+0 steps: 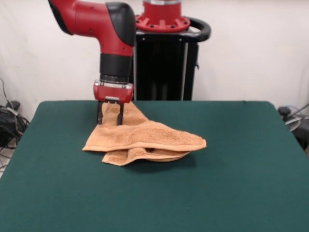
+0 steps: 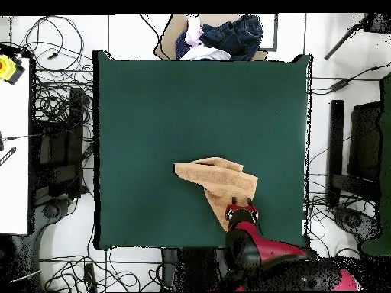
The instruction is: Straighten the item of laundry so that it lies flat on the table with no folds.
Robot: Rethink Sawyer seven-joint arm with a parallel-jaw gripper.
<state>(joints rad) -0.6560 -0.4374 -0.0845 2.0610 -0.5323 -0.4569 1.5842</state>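
Observation:
The orange-tan towel [image 1: 145, 137] lies crumpled on the green table [image 1: 231, 159], folded over itself with a lower layer sticking out at the front. One end runs back toward the robot. My gripper [image 1: 110, 117] stands over that end with its two fingers apart, one on each side of the cloth and down at its surface. In the overhead view the towel [image 2: 218, 179] lies right of the middle of the table [image 2: 153, 114], and the gripper [image 2: 240, 207] is at the towel's end nearest the robot's base. No stripe band or tag shows.
The robot's black pedestal [image 1: 164, 63] stands behind the table's far edge. A pile of dark and light clothes [image 2: 221, 37] lies beyond the table's far side in the overhead view. Cables and equipment surround the table.

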